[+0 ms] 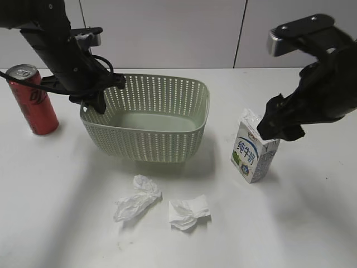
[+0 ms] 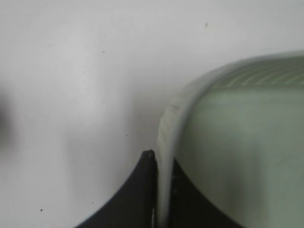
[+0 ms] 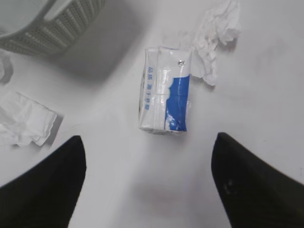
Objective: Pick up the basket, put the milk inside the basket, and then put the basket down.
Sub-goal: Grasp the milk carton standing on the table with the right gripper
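Note:
The pale green basket [image 1: 146,118] stands at the table's middle, tilted a little with its left end raised. My left gripper [image 1: 96,101] is shut on the rim of the basket's left end; the left wrist view shows the thin rim [image 2: 164,142] pinched between the two black fingers [image 2: 163,190]. The white and blue milk carton [image 1: 254,149] stands upright to the right of the basket. My right gripper [image 1: 281,129] is open and hovers just above the carton's top. In the right wrist view the carton [image 3: 164,96] lies ahead of the spread fingers [image 3: 148,166].
A red soda can [image 1: 32,99] stands at the far left. Two crumpled white tissues [image 1: 137,198] [image 1: 188,213] lie in front of the basket. Another tissue [image 3: 214,35] shows beyond the carton in the right wrist view.

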{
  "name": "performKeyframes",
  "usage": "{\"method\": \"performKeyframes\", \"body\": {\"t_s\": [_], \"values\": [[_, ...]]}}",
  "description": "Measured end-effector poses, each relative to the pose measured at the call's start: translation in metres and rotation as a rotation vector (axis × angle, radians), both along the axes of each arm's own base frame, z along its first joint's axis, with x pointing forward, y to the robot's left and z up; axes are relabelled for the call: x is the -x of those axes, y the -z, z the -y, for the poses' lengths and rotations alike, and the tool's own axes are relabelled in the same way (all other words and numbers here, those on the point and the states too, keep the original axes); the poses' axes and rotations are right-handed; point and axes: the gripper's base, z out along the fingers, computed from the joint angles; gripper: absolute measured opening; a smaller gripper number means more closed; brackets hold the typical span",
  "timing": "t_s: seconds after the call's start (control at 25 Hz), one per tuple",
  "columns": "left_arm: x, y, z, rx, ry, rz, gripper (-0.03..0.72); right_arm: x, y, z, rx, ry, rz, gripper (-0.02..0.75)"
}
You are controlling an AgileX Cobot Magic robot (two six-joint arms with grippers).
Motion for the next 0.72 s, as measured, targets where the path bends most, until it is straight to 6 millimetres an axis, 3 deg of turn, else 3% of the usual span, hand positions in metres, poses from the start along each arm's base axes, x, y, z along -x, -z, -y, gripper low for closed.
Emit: {"method": "performKeyframes", "body": {"t_s": [0.28, 0.72], "values": [[0.000, 0.000, 0.000, -0.003, 0.001, -0.005, 0.000, -0.024, 0.045, -0.010, 0.072, 0.026, -0.094, 0.627], [0.001, 0.000, 0.000, -0.003, 0.002, -0.005, 0.000, -0.046, 0.099, -0.020, 0.109, 0.026, -0.109, 0.601]]}}
